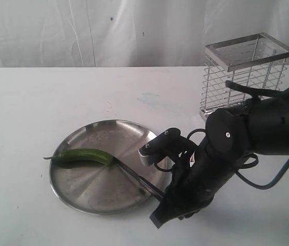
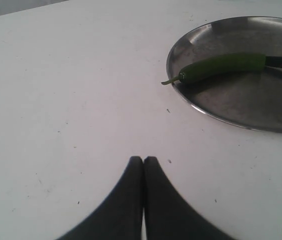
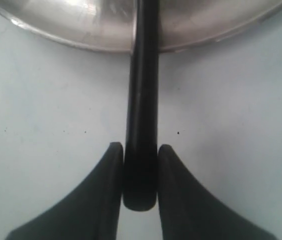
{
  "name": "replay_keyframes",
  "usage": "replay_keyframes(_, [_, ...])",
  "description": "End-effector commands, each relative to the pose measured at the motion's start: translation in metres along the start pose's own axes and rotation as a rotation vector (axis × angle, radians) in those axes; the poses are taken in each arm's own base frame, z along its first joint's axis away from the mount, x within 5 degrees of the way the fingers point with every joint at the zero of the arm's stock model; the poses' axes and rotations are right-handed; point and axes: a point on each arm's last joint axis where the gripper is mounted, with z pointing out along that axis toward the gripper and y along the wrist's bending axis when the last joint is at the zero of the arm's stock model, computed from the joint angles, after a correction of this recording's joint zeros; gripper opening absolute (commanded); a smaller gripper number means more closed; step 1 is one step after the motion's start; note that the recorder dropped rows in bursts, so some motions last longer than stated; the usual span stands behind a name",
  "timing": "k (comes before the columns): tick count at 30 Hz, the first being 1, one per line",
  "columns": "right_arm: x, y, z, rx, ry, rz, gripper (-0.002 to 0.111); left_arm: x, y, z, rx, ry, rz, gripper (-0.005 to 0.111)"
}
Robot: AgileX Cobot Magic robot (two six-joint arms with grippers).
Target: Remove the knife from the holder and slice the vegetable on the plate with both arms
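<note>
R gripper (image 3: 141, 150) clamped on knife (image 3: 142, 100) handle end. Blade lies over plate (image 1: 98, 192), tip at chili (image 1: 83, 155) blunt end. L gripper (image 2: 143, 161) closed, empty, off plate nr stem side. Chili prob light, smooth, rolls easy, so pin nr stem. Plate holds 1 chili; holder (image 1: 247, 72) shows nothing inside.

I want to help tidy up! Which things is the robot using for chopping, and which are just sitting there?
For the job: knife, chili, plate, holder, right gripper, left gripper.
Just there: curtain, blue smear on table.
</note>
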Motion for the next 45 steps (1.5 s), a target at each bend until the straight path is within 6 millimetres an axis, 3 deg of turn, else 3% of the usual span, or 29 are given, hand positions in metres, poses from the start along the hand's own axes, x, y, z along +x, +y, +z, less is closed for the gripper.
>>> replay_keyframes(1, [0.002, 0.0, 0.0, 0.0, 0.015, -0.024, 0.0, 0.001, 0.0, 0.0, 0.002, -0.004, -0.011, 0.0])
replay_keyframes(10, [0.005, 0.001, -0.001, -0.01, 0.048, -0.024, 0.0, 0.001, 0.0, 0.0, 0.002, -0.004, -0.011, 0.0])
replay_keyframes(20, [0.008, 0.005, -0.023, -0.009, 0.029, -0.043, 0.0, 0.001, 0.0, 0.0, 0.002, -0.004, -0.011, 0.0])
replay_keyframes(30, [0.024, 0.001, -0.012, 0.023, 0.069, -0.023, 0.0, 0.001, 0.0, 0.0, 0.002, -0.004, -0.011, 0.0])
replay_keyframes(38, [0.022, 0.001, -0.012, 0.03, 0.041, -0.022, 0.0, 0.001, 0.0, 0.0, 0.002, -0.004, -0.011, 0.0])
replay_keyframes(41, [0.021, 0.0, -0.012, 0.032, 0.032, -0.027, 0.006, 0.001, 0.0, 0.0, 0.002, -0.004, -0.011, 0.0])
replay_keyframes(45, [0.02, 0.0, -0.012, 0.033, 0.028, -0.031, 0.021, 0.001, 0.0, 0.0, 0.002, -0.004, -0.011, 0.0])
